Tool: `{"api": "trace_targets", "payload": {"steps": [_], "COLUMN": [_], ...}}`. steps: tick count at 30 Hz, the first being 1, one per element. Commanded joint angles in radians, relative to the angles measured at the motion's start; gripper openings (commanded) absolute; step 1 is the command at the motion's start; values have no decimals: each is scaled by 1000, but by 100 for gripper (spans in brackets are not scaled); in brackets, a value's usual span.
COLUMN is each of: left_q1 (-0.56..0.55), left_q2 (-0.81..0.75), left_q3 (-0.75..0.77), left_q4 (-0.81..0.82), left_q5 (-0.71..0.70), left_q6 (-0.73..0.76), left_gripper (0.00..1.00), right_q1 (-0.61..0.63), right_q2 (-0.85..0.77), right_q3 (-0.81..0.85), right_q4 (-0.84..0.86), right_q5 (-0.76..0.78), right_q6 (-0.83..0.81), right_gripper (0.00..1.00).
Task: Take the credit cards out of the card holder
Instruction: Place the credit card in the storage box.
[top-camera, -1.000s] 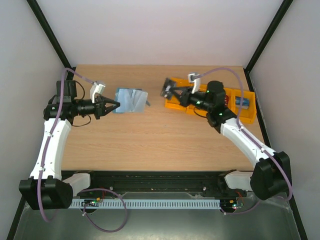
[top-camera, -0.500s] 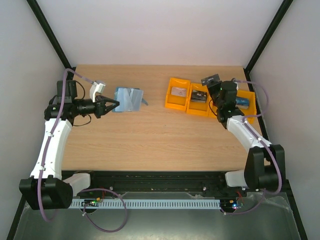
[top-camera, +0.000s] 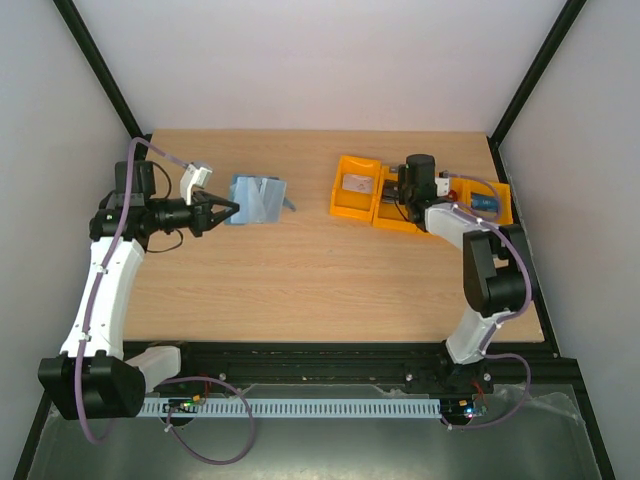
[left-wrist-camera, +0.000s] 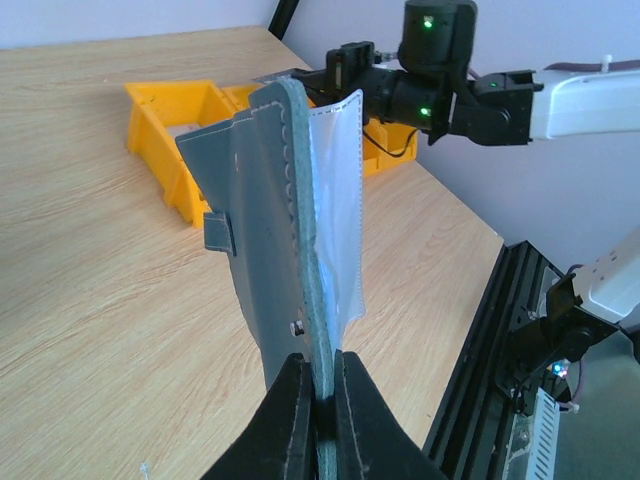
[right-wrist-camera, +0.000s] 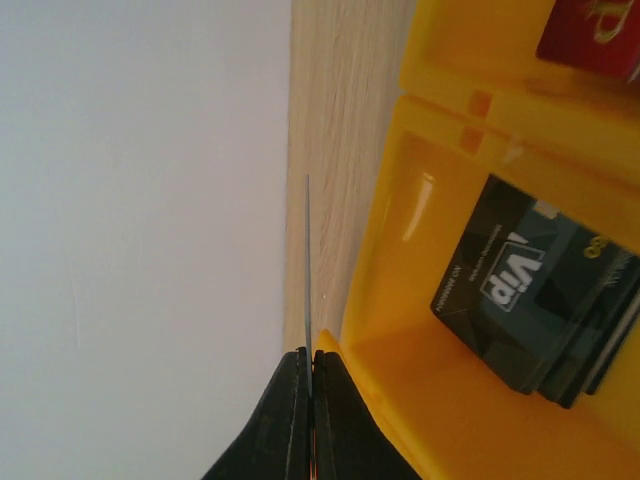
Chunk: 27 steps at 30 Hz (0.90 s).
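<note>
Left gripper (left-wrist-camera: 320, 378) is clamped tight on one edge of the teal-blue soft folding card holder (left-wrist-camera: 262, 230), steadying it at ten o'clock, while right gripper (right-wrist-camera: 310, 368), pinched shut on a thin plastic credit card (right-wrist-camera: 308, 270) seen edge-on, poises it over the orange plastic bin (right-wrist-camera: 385, 260) at two o'clock, evidently to join the black cards (right-wrist-camera: 520, 290).

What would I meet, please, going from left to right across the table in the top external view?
Left arm's fingers → card holder → leftmost orange bin holding a grey card → rightmost orange bin holding a blue card.
</note>
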Motion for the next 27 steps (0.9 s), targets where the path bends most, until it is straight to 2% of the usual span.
{"api": "trace_targets", "payload": {"steps": [1, 7, 20, 27], "left_q1": [-13, -24, -28, -28], "left_q2": [-23, -23, -26, -27], "left_q3": [-5, -6, -11, -12], "left_q4": [2, 2, -6, -6], "left_q5": [13, 3, -3, -9], "left_q6": [17, 19, 30, 29], "left_gripper": [2, 2, 2, 2], "right_q1": [11, 15, 17, 16], "right_q2": [84, 130, 184, 258], "right_q3": [117, 189, 195, 284], "right_q4": [-111, -234, -242, -278], "right_q5": [69, 118, 111, 120], "right_q6": [111, 142, 171, 163], "right_gripper": [2, 2, 2, 2]}}
